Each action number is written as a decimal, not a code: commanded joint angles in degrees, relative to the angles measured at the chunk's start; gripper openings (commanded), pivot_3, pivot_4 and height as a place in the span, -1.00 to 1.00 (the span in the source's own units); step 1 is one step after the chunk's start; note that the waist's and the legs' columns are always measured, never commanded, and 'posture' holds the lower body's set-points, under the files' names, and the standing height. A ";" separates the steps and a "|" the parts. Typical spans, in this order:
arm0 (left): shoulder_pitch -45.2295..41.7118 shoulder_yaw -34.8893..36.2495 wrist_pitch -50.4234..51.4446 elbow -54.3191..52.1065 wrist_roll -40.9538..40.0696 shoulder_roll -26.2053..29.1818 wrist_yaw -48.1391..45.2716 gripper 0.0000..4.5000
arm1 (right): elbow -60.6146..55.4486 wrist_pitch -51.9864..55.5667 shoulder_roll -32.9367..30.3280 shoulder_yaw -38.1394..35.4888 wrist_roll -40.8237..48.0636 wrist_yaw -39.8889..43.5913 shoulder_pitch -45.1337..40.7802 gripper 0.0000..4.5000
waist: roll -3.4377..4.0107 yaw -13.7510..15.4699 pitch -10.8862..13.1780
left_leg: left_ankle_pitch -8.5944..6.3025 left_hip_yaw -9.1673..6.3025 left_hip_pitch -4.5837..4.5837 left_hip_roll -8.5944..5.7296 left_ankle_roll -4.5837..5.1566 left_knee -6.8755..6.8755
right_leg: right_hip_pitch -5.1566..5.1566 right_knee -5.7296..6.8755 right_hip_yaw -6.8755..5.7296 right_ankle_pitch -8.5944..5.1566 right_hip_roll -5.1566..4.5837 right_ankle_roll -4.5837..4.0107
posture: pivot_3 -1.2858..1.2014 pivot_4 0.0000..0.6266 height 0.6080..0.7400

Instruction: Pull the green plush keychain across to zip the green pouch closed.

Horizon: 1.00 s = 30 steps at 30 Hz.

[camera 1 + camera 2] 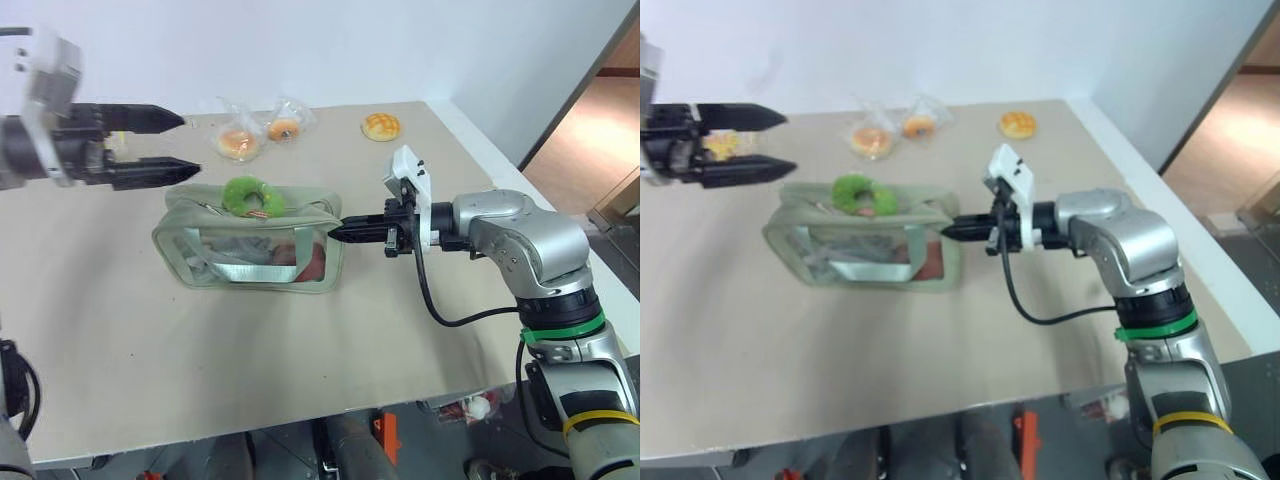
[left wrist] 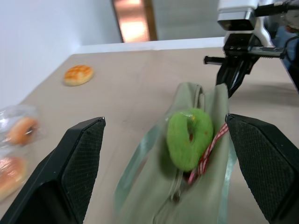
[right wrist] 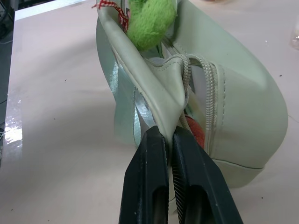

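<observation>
Above pouch (image 1: pixel 250 250), left claw (image 1: pixel 170 146) agape

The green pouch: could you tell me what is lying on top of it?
The green plush keychain lies on the green pouch, by the zipper. Its ring and the zipper pull beneath are mostly hidden.

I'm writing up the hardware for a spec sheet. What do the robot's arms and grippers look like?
The right arm is silver-grey with black joints, a green band and a yellow band lower down, and a black cable looping from the wrist. A white camera mount sits above the right gripper. The left gripper has long, tapering black fingers with cross-hatched inner pads, on a grey-and-white wrist block.
</observation>
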 commanded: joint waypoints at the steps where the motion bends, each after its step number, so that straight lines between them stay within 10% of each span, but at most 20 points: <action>1: 6.54 5.17 -1.28 -0.29 -0.17 3.19 -0.64 0.90 | -1.17 -0.52 -0.09 -0.81 0.65 0.41 -0.54 -1.00 | 0.00 0.07 0.00 | 0.00 -0.01 0.02 0.00 0.00 -0.01 | 0.00 0.00 0.00 0.00 0.00 -0.01 | 0.03 -0.52 1.00; 25: 23.37 6.12 -0.26 -3.46 -3.62 -2.25 3.37 0.90 | -1.80 0.09 -0.02 -1.25 0.88 -0.34 -0.08 -1.00 | -0.01 0.17 0.00 | 0.00 -0.01 0.02 0.01 -0.01 -0.01 | -0.01 0.02 -0.04 0.01 0.00 -0.07 | 0.03 -0.52 1.00; 30: 21.71 5.24 1.20 -3.07 -5.01 -3.15 4.17 0.26 | -2.01 0.22 -0.05 -1.45 0.92 -0.73 0.20 -1.00 | -0.01 0.18 0.00 | 0.00 -0.01 0.02 0.01 0.00 -0.01 | -0.01 0.02 -0.02 0.02 0.00 -0.07 | 0.03 -0.52 1.00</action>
